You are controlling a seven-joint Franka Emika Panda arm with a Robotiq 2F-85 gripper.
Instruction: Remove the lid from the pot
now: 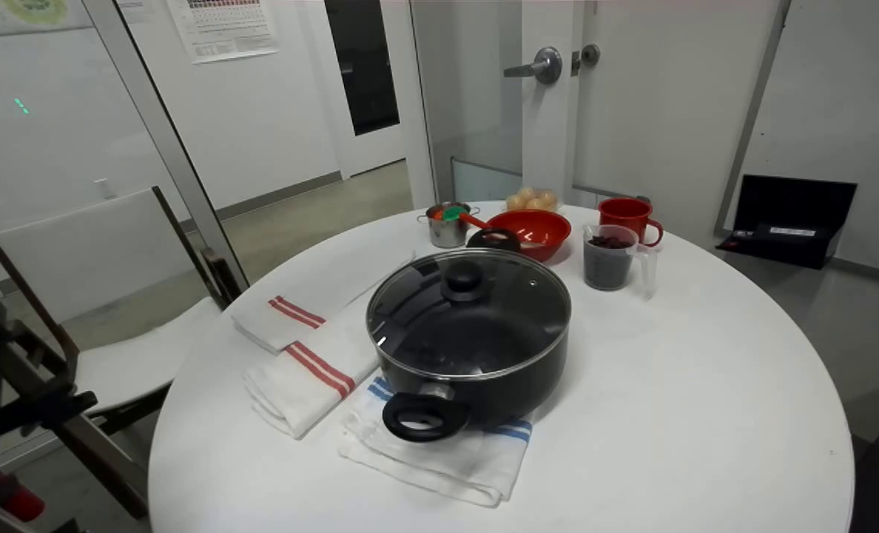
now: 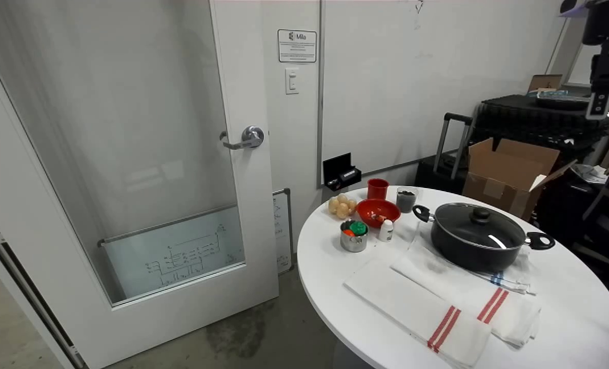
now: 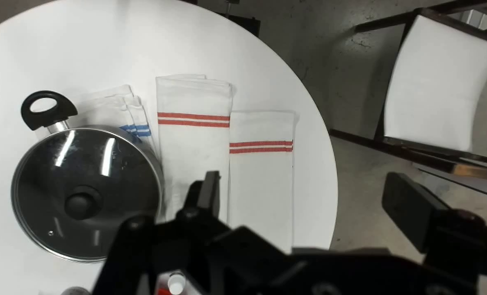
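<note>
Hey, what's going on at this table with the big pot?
A robot's dark two-fingered gripper is here to take the round, metal-rimmed glass lid off the wide black pot. It hasn't done so yet: the lid sits on the pot, and a folded white cloth with blue stripes lies partly beneath the pot. The gripper hangs open, higher than the pot and off to one side, holding nothing.

1. The table (image 1: 698,400) is round and white.
2. Two white towels (image 3: 194,151) with red stripes lie folded on it, side by side.
3. A folded blue-striped towel (image 1: 447,463) lies partly beneath the black pot (image 2: 466,251).
4. A small metal vessel (image 2: 354,245) stands near a white bottle (image 2: 386,233).
5. A red bowl (image 1: 534,223) stands near both, pale round objects (image 2: 342,206) just beside it.
6. A red mug (image 2: 377,190) and a clear measuring cup (image 1: 607,268) stand near each other.
</note>
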